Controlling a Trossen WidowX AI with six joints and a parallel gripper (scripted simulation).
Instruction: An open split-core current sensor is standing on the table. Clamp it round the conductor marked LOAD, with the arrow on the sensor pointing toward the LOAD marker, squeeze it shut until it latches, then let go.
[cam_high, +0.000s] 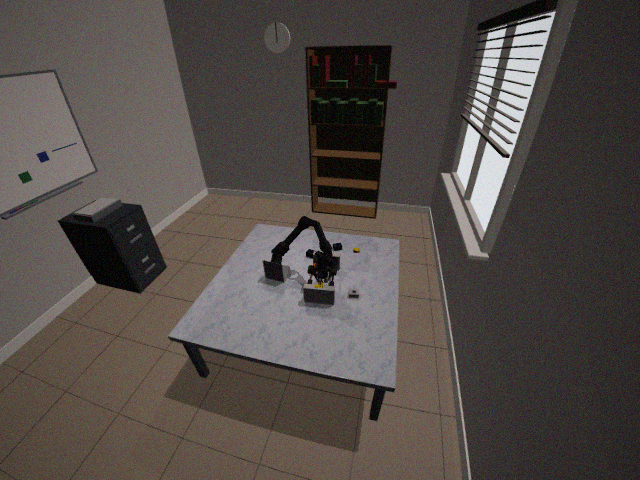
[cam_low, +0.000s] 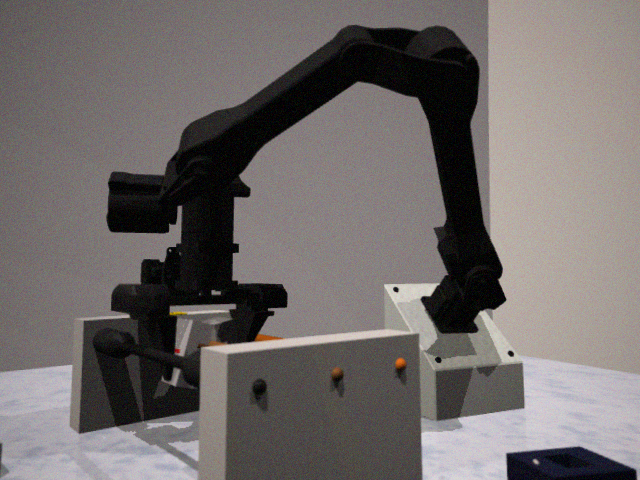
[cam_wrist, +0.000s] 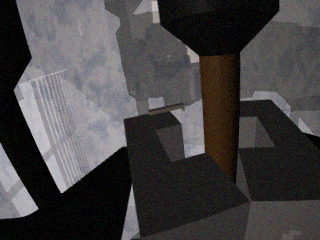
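And the gripper (cam_high: 321, 279) (cam_low: 200, 351) (cam_wrist: 200, 144) is pinching the sensor (cam_low: 187, 336) (cam_wrist: 175, 195), right of mid-counter (cam_high: 248, 320) (cam_low: 573, 392) (cam_wrist: 85, 35), toward its right edge! The sensor straddles the brown conductor (cam_wrist: 220, 100); LOAD marker and arrow can't be read. Latching looks unconfirmed; release remains.

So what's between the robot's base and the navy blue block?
In the exterior view, only open tabletop lies between the base and the block.

Partial visibility, exterior view

Front panel (cam_low: 320, 408) hides conductor sections; lower picture edge crops navy block (cam_low: 568, 465).
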